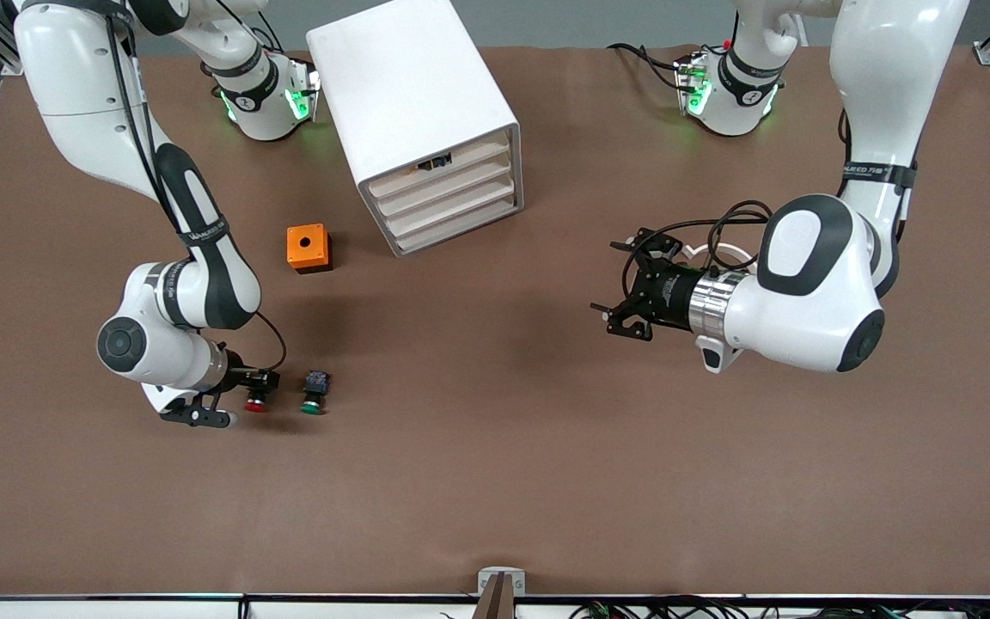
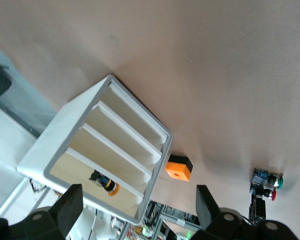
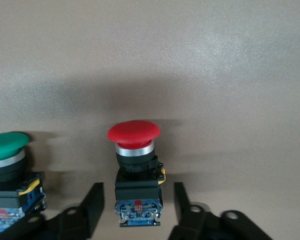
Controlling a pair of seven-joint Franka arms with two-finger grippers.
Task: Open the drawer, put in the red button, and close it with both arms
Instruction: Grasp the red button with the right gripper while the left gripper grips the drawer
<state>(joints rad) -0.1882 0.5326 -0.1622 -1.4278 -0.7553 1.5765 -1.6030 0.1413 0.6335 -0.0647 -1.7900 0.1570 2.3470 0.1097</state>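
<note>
The red button [image 1: 256,401] [image 3: 135,165] stands on the table near the right arm's end, its red cap pointing toward the front camera. My right gripper [image 1: 241,400] [image 3: 137,195] is down at it, open, one finger on each side of its black-blue body with a small gap on both sides. The drawer [image 1: 452,182], second from the top of the white cabinet [image 1: 413,94] [image 2: 50,137], is shut. My left gripper [image 1: 611,279] [image 2: 138,200] hangs open and empty over the table toward the left arm's end, facing the cabinet's front.
A switch with a green cap [image 1: 313,397] [image 3: 7,165] stands close beside the red button, on the side toward the left arm's end. An orange box with a round hole [image 1: 307,248] [image 2: 178,167] sits by the cabinet. An orange-black item [image 2: 104,181] lies in the top drawer.
</note>
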